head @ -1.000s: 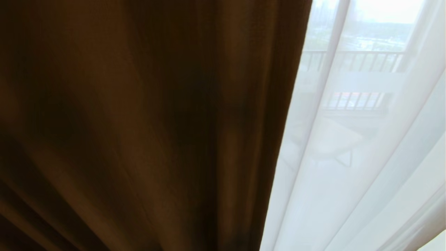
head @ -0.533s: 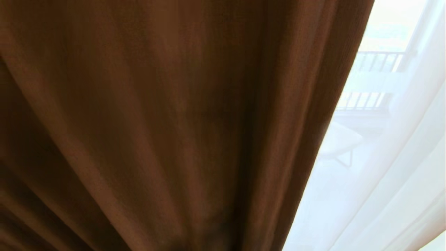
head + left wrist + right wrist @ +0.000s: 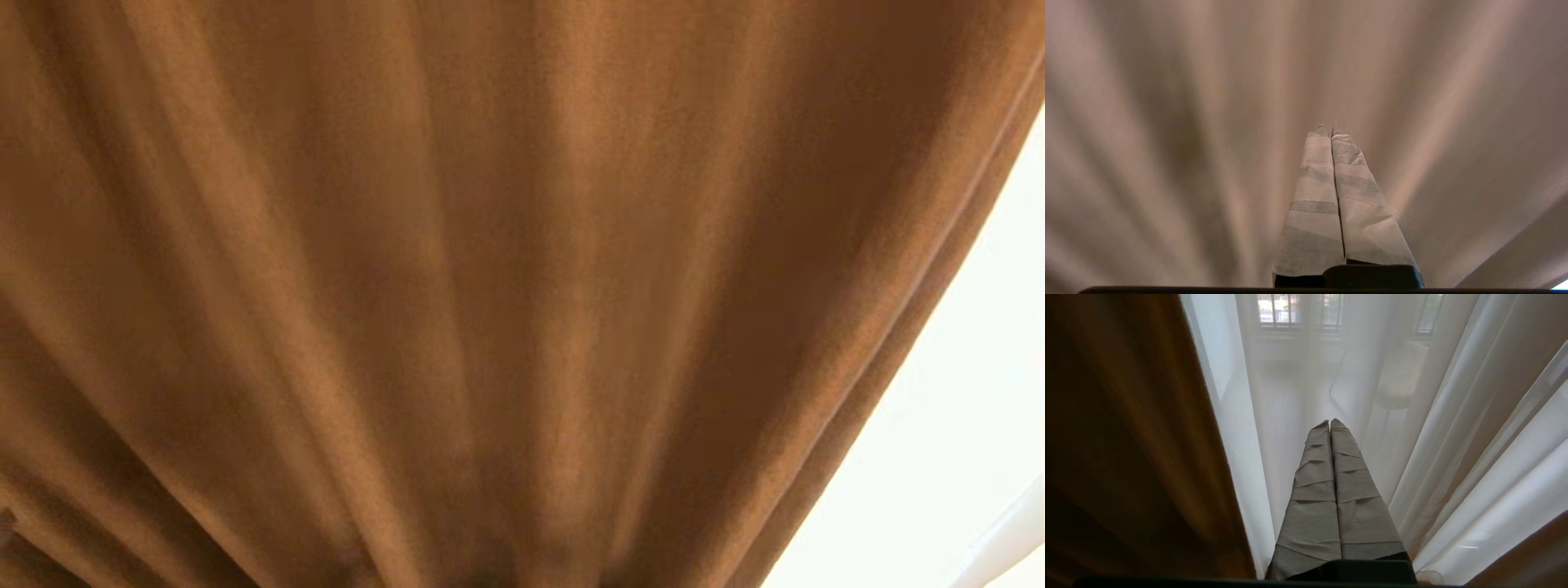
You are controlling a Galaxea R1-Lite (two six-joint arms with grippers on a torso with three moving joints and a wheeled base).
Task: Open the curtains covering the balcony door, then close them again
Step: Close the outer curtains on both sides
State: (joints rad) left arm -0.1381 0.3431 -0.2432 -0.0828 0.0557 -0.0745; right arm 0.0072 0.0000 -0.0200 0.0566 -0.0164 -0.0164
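Note:
The curtains' thick brown drape (image 3: pixel 522 286) fills nearly all of the head view, its folds running together at the bottom middle. My left gripper (image 3: pixel 1331 130) is shut with its taped fingertips in the drape (image 3: pixel 1167 122), and the folds fan out from those tips as from a pinch. My right gripper (image 3: pixel 1330 421) is shut and empty, held before the white sheer panel (image 3: pixel 1453 457), with the drape's edge (image 3: pixel 1126 457) beside it. The balcony door is hidden behind the curtains. Neither arm shows in the head view.
A strip of bright sheer (image 3: pixel 963 408) remains at the head view's lower right. Through the sheer, the right wrist view dimly shows a pale chair (image 3: pixel 1400 375) and barred railing windows (image 3: pixel 1298 310) beyond.
The drape has swept rightward across the head view, covering the sheer and the balcony railing that showed before. Its folds now gather at the bottom middle.

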